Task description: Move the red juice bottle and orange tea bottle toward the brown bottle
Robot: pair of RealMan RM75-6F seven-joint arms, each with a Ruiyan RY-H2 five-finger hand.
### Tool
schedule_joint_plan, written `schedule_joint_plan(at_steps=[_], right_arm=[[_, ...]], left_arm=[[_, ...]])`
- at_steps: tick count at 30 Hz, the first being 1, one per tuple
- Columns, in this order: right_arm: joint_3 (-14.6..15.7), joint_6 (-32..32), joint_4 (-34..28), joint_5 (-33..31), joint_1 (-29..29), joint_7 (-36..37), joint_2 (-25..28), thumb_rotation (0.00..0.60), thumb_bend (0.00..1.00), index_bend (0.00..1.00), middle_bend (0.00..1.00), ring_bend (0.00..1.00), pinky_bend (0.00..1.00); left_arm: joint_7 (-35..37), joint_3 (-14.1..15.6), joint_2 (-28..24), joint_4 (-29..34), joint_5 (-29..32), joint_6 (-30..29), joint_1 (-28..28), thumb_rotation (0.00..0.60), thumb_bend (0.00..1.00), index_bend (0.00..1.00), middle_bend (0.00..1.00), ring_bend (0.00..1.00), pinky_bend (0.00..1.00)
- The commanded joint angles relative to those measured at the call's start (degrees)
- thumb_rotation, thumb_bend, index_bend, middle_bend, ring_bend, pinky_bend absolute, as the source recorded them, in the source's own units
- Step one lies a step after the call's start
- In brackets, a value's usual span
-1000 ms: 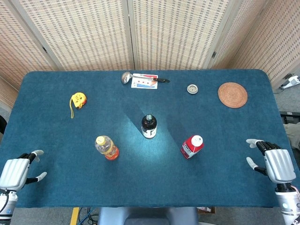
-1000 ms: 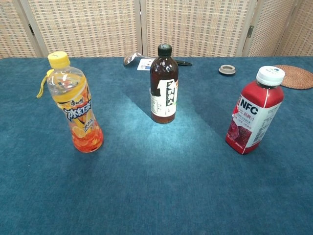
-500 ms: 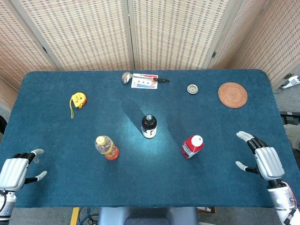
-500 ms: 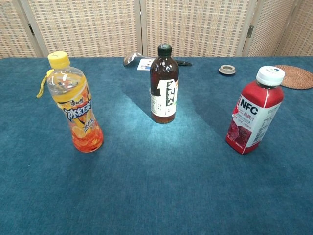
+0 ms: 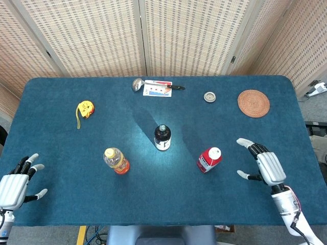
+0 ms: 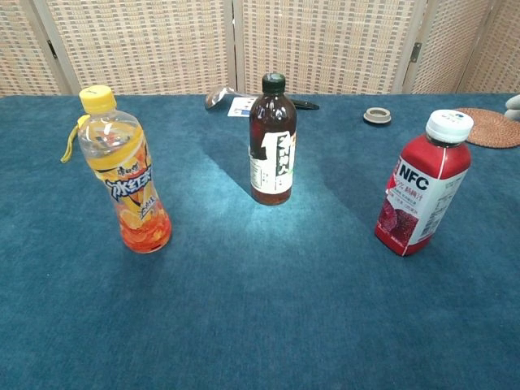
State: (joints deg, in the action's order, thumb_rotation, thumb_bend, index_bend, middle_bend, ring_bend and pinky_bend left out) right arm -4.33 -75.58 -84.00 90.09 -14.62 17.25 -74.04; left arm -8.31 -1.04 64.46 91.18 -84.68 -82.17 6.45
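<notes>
The brown bottle point(image 5: 162, 137) point(image 6: 273, 141) stands upright mid-table with a black cap. The orange tea bottle point(image 5: 116, 161) point(image 6: 123, 171), yellow-capped, stands to its front left. To the brown bottle's front right stands the red juice bottle point(image 5: 209, 160) point(image 6: 422, 185), white-capped with an NFC label. My right hand point(image 5: 265, 166) hovers open, fingers spread, a short way right of the red bottle and not touching it; only a sliver of it point(image 6: 513, 101) shows at the chest view's right edge. Far from the orange bottle, my left hand point(image 5: 16, 182) is open at the table's front left corner.
Along the far side lie a yellow tape measure point(image 5: 85, 109), a ladle on a card point(image 5: 156, 88), a small round lid point(image 5: 209, 96) and a woven coaster point(image 5: 253, 103). The blue table's front edge point(image 5: 163, 222) runs just below both hands.
My right hand has moved left and forward from the table's right edge toward the red juice bottle. My left hand has spread its fingers and shifted slightly. The bottles have not moved.
</notes>
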Motion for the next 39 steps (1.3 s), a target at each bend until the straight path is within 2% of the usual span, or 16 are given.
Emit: schedule_joint_plan(at_steps=[1, 17, 30, 39], right_arm=[[-0.2, 1.4, 0.0, -0.3, -1.2, 0.5, -0.7, 0.6, 0.04, 0.19, 0.19, 0.19, 0.25], [-1.0, 8.0, 0.2, -1.3, -7.1, 3.0, -2.9, 0.6, 0.04, 0.19, 0.19, 0.19, 0.25], [0.4, 10.4, 5.1, 0.4, -10.4, 13.1, -5.1, 0.6, 0.04, 0.19, 0.26, 0.2, 0.26], [1.3, 11.2, 9.1, 1.2, -12.2, 18.6, -7.5, 0.6, 0.04, 0.29, 0.32, 0.23, 0.28]], left_arm=[[0.6, -0.3, -0.2, 0.3, -0.2, -0.7, -0.2, 0.6, 0.11, 0.55, 0.27, 0.23, 0.47], [1.7, -0.6, -1.0, 1.1, 0.3, -1.0, -0.5, 0.6, 0.11, 0.59, 0.33, 0.27, 0.47], [0.5, -0.6, -1.0, 1.6, 1.4, -0.2, -0.5, 0.6, 0.11, 0.59, 0.34, 0.27, 0.47], [-0.2, -0.6, -1.5, 2.3, 2.2, 0.3, -0.5, 0.6, 0.11, 0.59, 0.34, 0.27, 0.47]])
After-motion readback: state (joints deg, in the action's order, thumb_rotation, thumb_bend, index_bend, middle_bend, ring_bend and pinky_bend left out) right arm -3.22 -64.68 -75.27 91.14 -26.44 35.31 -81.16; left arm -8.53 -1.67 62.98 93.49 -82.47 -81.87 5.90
